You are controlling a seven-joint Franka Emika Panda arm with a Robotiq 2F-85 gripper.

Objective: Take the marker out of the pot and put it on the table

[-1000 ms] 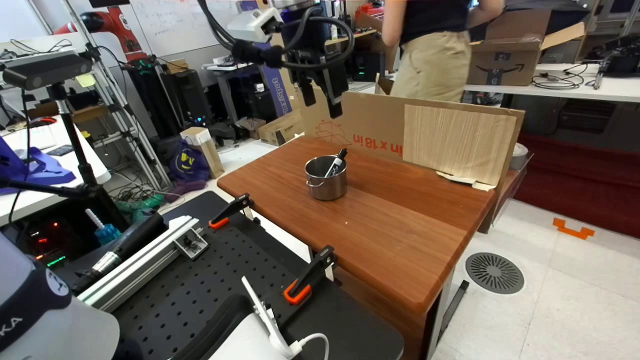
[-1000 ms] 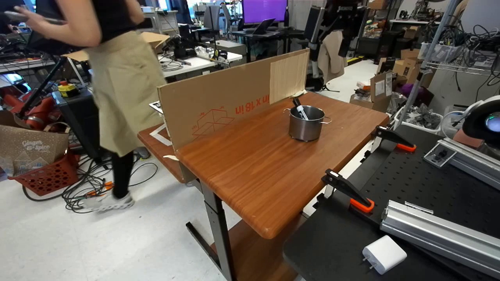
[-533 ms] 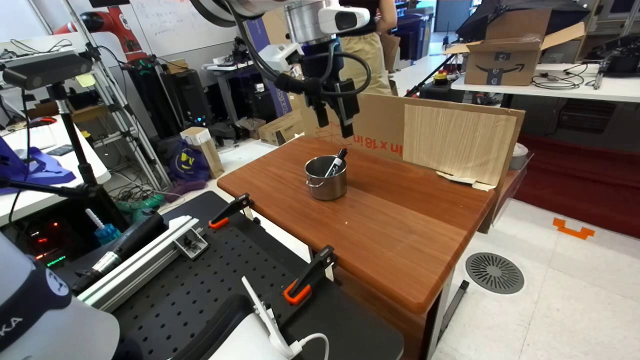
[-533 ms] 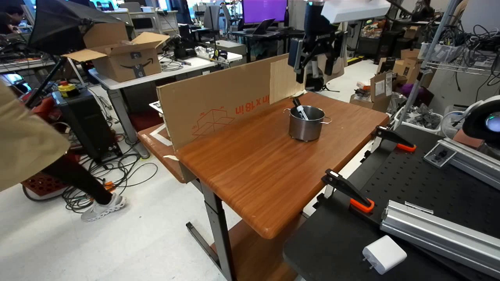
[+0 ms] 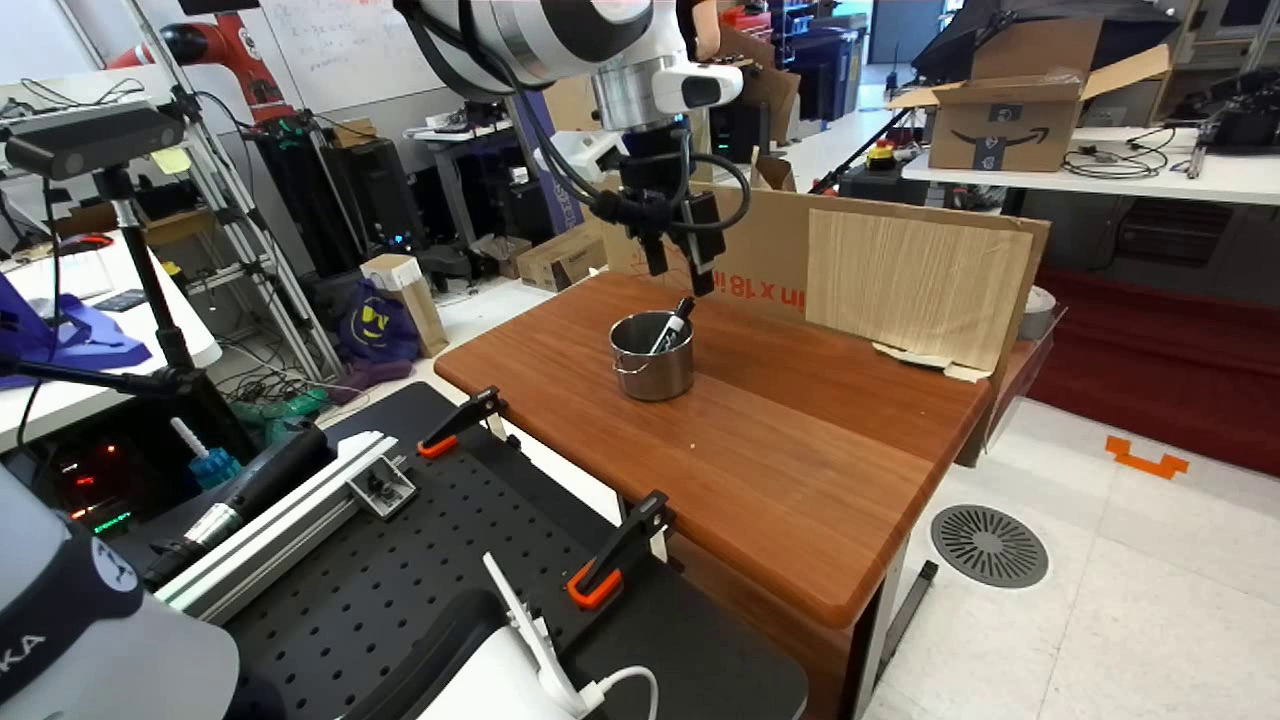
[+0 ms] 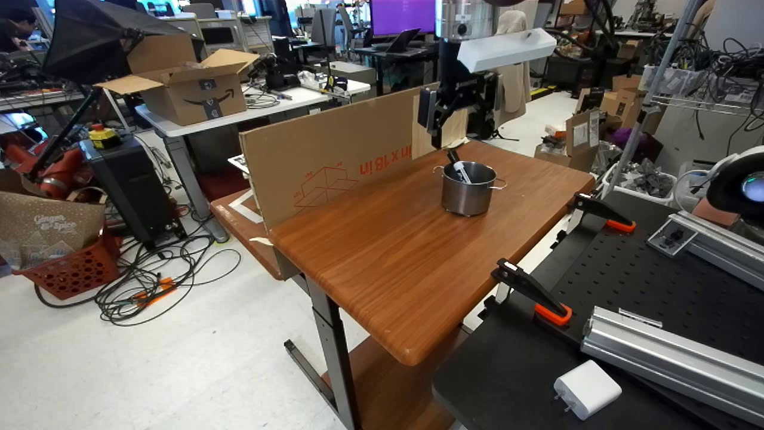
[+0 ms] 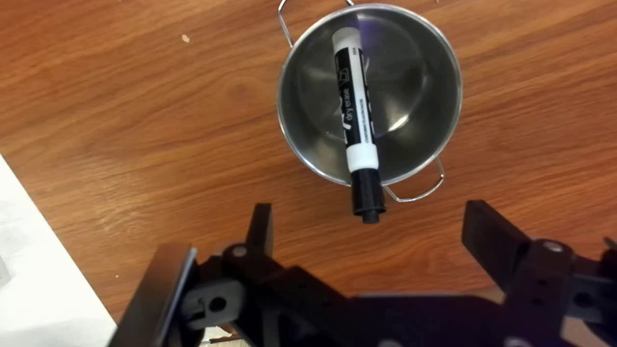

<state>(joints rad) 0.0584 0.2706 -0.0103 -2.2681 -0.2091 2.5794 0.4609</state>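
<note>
The marker point(image 7: 359, 126) leans in the pot point(image 5: 655, 380) on the table point(image 5: 780, 450), its black cap jutting past the rim; in both exterior views the pot's wall hides its lower end. The gripper point(image 7: 371, 221) is spread wide — the wrist view's lower edge crops its base — and the arm point(image 5: 628, 95) is cut off above in both exterior views.

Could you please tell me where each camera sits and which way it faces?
In an exterior view: raised near the robot body, facing over the bench to the table; body, arm and gripper show.
In an exterior view: raised near a bench corner, facing the cardboard panel across the table; wrist and gripper show.
Wrist view: on the wrist, facing down at the pot and marker; spread gripper fingers show.
Both exterior views share table, pot, marker and gripper.
</note>
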